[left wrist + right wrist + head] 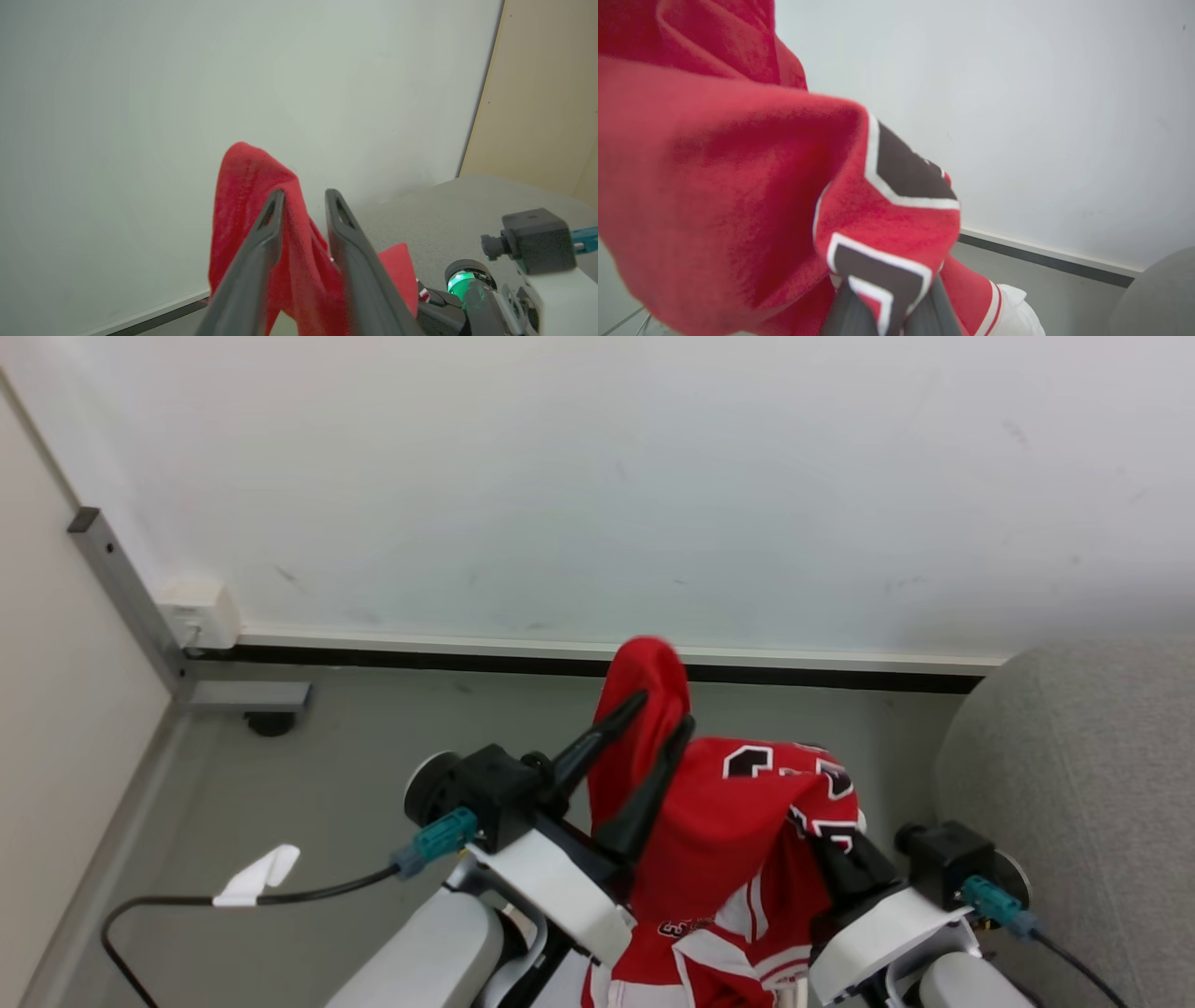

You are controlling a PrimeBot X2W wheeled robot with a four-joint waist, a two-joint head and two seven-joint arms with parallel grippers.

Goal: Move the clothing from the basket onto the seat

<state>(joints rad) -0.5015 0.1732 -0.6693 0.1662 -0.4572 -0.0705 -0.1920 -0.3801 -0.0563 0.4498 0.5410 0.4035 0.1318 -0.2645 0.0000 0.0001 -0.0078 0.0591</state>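
Found clothing [728,821] aloft, clamped in closed right gripper [892,298], merely draped through parted jaws of left gripper [665,707], long axis hung downward below both; logged seat [1074,775] just beyond right gripper's outer side, nearer that arm.
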